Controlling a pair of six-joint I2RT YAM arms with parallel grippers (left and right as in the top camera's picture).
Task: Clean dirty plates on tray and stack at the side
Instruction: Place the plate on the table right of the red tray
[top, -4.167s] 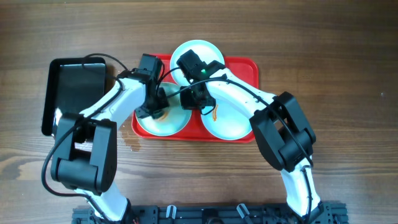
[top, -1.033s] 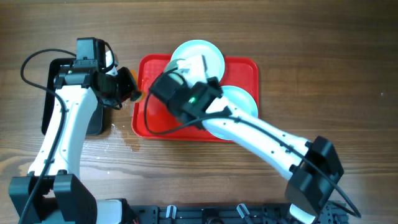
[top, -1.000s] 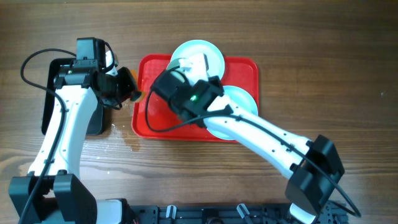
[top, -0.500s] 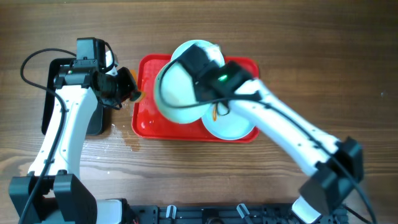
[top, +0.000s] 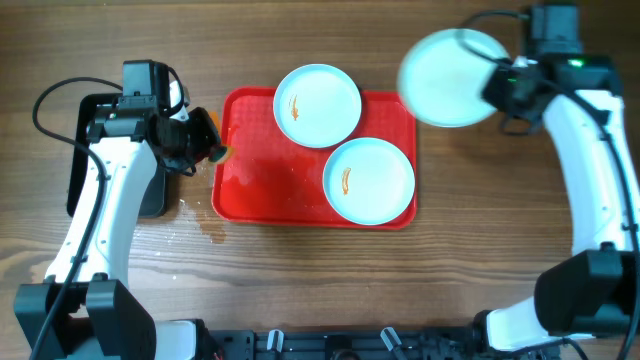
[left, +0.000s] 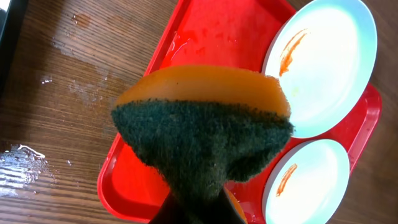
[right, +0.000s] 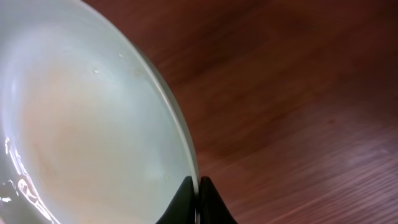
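**Two smeared plates on the tray, a third held off its corner**

Two pale plates lie on the red tray (top: 260, 190). The far plate (top: 317, 105) overhangs the tray's far edge. The near plate (top: 368, 180) sits in the tray's right near part, just beside the first. Each carries a thin orange smear (top: 294, 105) on its face.

The third plate (top: 450, 63) is off the tray, beyond its far right corner and above the wooden table (top: 500, 250). The right gripper (top: 500, 88) pinches it by the rim. In the right wrist view the fingertips (right: 208, 200) are clamped on the plate's edge.

The left gripper (top: 190, 148) hangs just off the tray's left edge, squeezing an orange-and-green sponge (left: 205, 130). A black tray (top: 80, 170) lies further left of the red tray. Water spots (top: 210, 230) mark the wood by the tray's left near corner.
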